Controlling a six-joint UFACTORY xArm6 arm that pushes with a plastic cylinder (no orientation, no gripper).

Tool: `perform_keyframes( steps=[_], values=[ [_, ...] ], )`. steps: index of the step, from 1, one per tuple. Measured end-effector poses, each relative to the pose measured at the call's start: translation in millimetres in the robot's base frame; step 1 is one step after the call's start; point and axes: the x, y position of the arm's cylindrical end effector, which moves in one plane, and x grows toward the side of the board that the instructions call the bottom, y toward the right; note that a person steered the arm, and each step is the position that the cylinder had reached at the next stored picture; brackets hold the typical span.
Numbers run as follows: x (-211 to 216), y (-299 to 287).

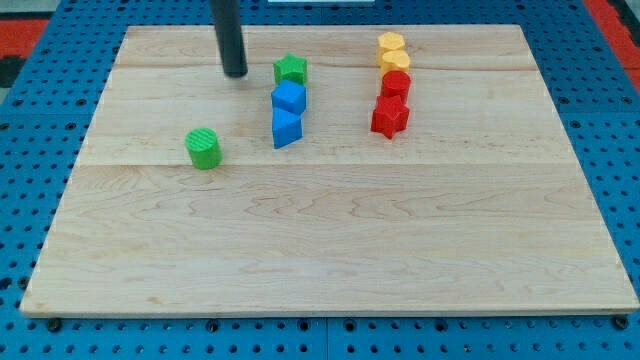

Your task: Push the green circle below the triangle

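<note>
The green circle [204,148] sits on the wooden board's left half. The blue triangle [285,128] stands to its right and slightly higher in the view, just below a blue cube [289,98]. A green star [291,69] is above the cube. My tip [235,73] rests on the board near the view's top, up and to the right of the green circle and left of the green star, touching no block.
At the view's upper right stand two yellow blocks [392,50], a red circle [396,84] and a red star [389,117] in a column. The board [320,250] lies on a blue perforated table.
</note>
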Motion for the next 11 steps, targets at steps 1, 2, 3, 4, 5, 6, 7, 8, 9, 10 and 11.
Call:
perform_keyframes(
  steps=[1, 2, 3, 4, 5, 6, 7, 8, 9, 10, 11],
  values=[
    [47.2, -30.8],
    [56.8, -48.4],
    [86.2, -35.5],
    [91.8, -64.4],
    [112.4, -69.8],
    [131.1, -30.1],
    [129.7, 19.7],
    [130.4, 30.7],
    [132.4, 35.8],
    [129.9, 51.2],
    [161.5, 54.5]
  ],
)
